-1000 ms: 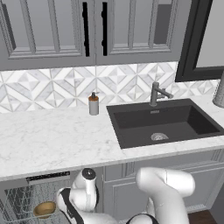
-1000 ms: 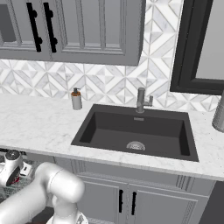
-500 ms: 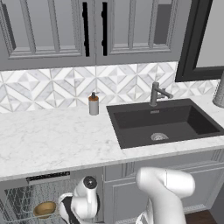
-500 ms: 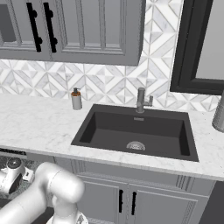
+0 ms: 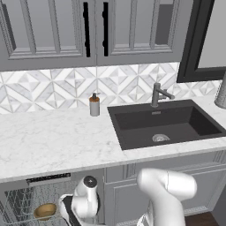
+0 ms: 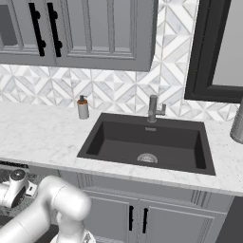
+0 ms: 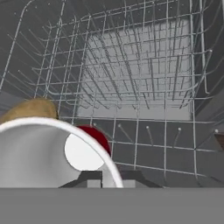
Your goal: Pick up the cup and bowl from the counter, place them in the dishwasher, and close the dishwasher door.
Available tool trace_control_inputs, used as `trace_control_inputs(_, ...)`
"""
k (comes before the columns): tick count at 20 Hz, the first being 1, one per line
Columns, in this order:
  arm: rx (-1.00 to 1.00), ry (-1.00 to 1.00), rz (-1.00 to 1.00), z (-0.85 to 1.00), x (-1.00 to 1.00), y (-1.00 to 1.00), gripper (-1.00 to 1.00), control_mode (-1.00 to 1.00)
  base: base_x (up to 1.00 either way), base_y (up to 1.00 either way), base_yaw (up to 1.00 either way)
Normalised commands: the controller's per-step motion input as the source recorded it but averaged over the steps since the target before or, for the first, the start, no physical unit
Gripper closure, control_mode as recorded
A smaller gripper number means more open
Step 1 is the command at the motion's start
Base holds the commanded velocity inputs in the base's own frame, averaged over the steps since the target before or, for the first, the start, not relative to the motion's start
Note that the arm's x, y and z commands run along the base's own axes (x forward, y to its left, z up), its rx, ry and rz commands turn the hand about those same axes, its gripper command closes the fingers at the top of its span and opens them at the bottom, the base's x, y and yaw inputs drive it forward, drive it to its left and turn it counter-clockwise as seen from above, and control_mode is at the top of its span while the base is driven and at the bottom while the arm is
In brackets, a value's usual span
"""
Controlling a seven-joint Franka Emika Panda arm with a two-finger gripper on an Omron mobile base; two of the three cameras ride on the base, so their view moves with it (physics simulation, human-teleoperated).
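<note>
Since 1 s ago the arm's wrist has stayed almost where it was in the left base view, beside the rack's upper edge; the bowl (image 5: 45, 211) has stayed where it was in the wire rack (image 5: 22, 203).

The hand (image 5: 73, 212) reaches into the open dishwasher (image 5: 48, 180), under the tabletop (image 5: 53, 141) and to the left of the sink (image 5: 165, 123). In the hand view the cup (image 7: 52, 153) lies tipped, its white rim and interior facing the camera, its red wall showing past the rim. It sits right at the fingers (image 7: 89, 177), which rise against its rim at the bottom; they appear closed on the cup, though the grip itself is hidden by it. The bowl (image 7: 28, 110) shows as a tan curve just behind the cup's rim, touching or nearly so; I cannot tell which.

The hand view alone shows the cup and the rack's tines (image 7: 140, 87) up close. The left base view shows the bowl resting in the rack, left of the wrist. The right base view shows the wrist (image 6: 14, 187) at the far left, below the tabletop edge, plus the soap bottle (image 6: 83, 108) and faucet (image 6: 154, 109) by the sink.
</note>
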Motion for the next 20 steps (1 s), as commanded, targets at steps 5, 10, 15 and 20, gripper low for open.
trace_control_inputs(5, -0.04, 0.03, -0.01, 0.0, 0.0, 0.23, -1.0, -1.0, 0.0, 0.0, 0.0)
trace_control_inputs(10, -0.04, 0.04, -0.01, 0.07, 0.0, 0.12, -1.0, -1.0, 0.0, 0.0, 0.0)
trace_control_inputs(15, -0.02, 0.04, 0.0, 0.81, -0.15, 0.05, -1.0, -1.0, 0.0, 0.0, 0.0)
trace_control_inputs(20, 0.05, 0.0, 0.0, 0.78, -0.33, -0.08, -1.0, -1.0, 0.0, 0.0, 0.0)
